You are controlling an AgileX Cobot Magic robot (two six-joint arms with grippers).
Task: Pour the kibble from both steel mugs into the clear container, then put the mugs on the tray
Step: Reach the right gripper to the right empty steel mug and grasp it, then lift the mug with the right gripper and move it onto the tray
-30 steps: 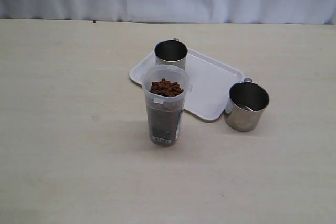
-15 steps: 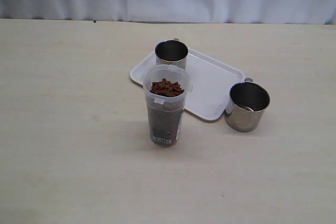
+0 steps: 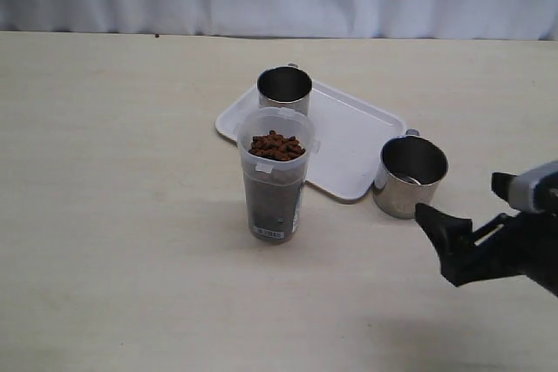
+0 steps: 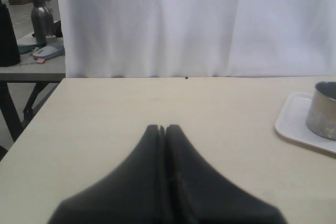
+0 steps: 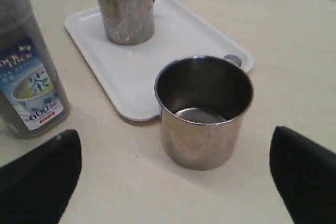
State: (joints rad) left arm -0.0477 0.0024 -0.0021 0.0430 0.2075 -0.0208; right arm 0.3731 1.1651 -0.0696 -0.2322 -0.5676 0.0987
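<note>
Brown kibble (image 3: 276,145) fills the clear container (image 3: 273,202) almost to its rim. The container stands upright near the middle of the counter (image 3: 105,215), just in front of the white tray (image 3: 353,141). The first steel mug (image 3: 284,90) stands upright on the tray corner nearest the counter's far edge. The second steel mug (image 3: 410,177) stands on the counter just beside the tray. The right tool (image 5: 174,137) hangs near that mug with its fingers spread wide, not touching it. The left tool (image 4: 161,129) has its fingers pressed together.
</note>
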